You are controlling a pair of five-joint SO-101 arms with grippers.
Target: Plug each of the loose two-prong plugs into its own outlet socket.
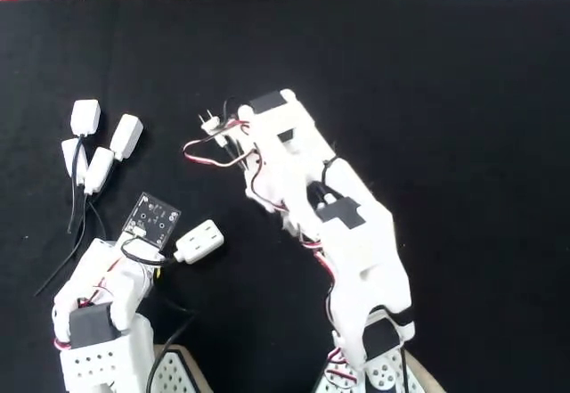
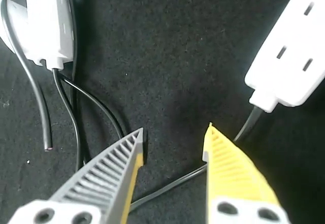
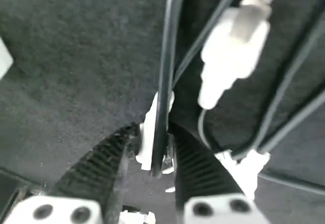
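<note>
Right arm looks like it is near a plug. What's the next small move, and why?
Probably grip the plug itself and carry it toward the outlet block. The right gripper is shut on a black cord beside the plug, with the prongs sticking out free, well apart from the block. The left gripper hangs open over the block's cord, so it could steady the block afterwards.

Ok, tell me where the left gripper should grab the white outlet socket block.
Clamp the outlet socket block across its two long side walls, coming from above. It lies flat, slotted face up, so the sides are free and the slots stay uncovered. Its black cord leaves the end nearest the open left gripper, so probably grip mid-body.
</note>
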